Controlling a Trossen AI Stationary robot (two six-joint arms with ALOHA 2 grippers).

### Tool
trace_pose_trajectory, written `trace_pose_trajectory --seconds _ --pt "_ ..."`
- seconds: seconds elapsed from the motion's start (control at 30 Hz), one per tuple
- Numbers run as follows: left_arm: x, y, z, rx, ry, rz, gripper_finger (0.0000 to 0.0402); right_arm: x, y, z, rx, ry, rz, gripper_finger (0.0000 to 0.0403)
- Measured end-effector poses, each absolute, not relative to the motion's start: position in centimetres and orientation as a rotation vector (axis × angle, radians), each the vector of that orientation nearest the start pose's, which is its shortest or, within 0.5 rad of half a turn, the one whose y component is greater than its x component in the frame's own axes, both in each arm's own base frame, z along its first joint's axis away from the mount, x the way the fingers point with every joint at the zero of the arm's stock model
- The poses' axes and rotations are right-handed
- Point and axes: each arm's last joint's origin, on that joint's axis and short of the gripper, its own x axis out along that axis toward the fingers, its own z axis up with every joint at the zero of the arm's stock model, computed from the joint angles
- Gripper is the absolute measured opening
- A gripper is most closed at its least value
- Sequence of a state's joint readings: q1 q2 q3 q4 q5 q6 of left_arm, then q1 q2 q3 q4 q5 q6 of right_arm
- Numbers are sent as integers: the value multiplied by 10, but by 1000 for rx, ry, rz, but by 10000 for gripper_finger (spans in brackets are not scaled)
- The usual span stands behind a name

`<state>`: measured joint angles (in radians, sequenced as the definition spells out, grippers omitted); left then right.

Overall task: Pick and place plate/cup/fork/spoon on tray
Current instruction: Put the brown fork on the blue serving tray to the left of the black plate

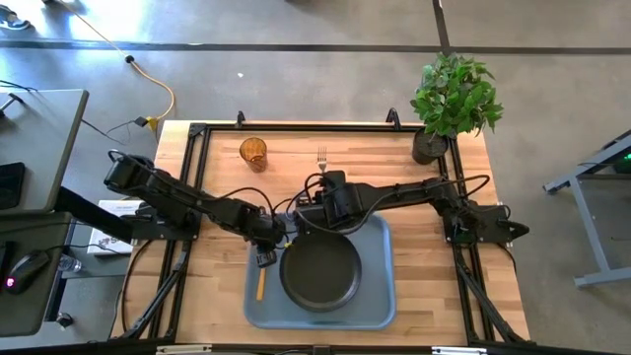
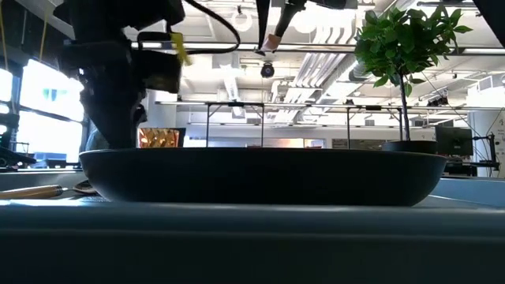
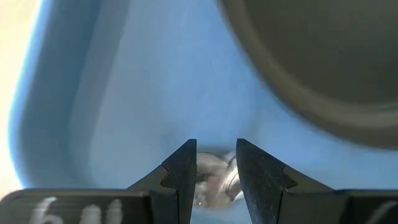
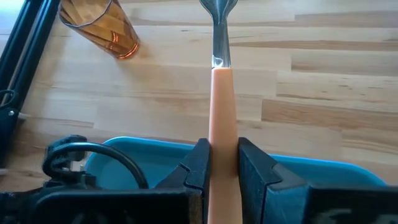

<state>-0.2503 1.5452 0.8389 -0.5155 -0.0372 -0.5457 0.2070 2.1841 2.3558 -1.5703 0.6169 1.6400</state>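
The black plate sits on the blue-grey tray at the table's near middle. My left gripper hangs over the tray's left part, beside the plate, open around the spoon. My right gripper is above the table beyond the tray's far rim, shut on the fork; the tines point toward the far edge. The amber cup stands on the wood at the far left of the fork. My left gripper has the spoon's silver bowl between its two fingers, coming from above and pointing steeply down. The orange handle runs toward the near edge, low and level over the tray floor; whether it rests there I cannot tell. My right gripper pinches the fork's orange handle between its two fingers, which lie along it. The fingers slant down toward the far edge. The metal neck and tines stick out past the fingertips, above the wood.
A potted plant stands at the far right corner. Black frame rails run along the table's edges. Bare wood lies between the cup, the fork and the plant; the tray's right strip is uncovered.
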Motion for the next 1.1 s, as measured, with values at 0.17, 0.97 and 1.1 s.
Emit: trace_pose_trajectory --seconds 0.17,0.97,1.1 --pt "268 -67 161 -306 1198 140 101 413 70 330 829 643 -1197 35" --pt "273 -68 163 -264 1139 112 101 414 70 330 830 640 -1196 35" --pt "275 -68 158 -252 1146 127 101 414 70 330 831 640 -1196 35"
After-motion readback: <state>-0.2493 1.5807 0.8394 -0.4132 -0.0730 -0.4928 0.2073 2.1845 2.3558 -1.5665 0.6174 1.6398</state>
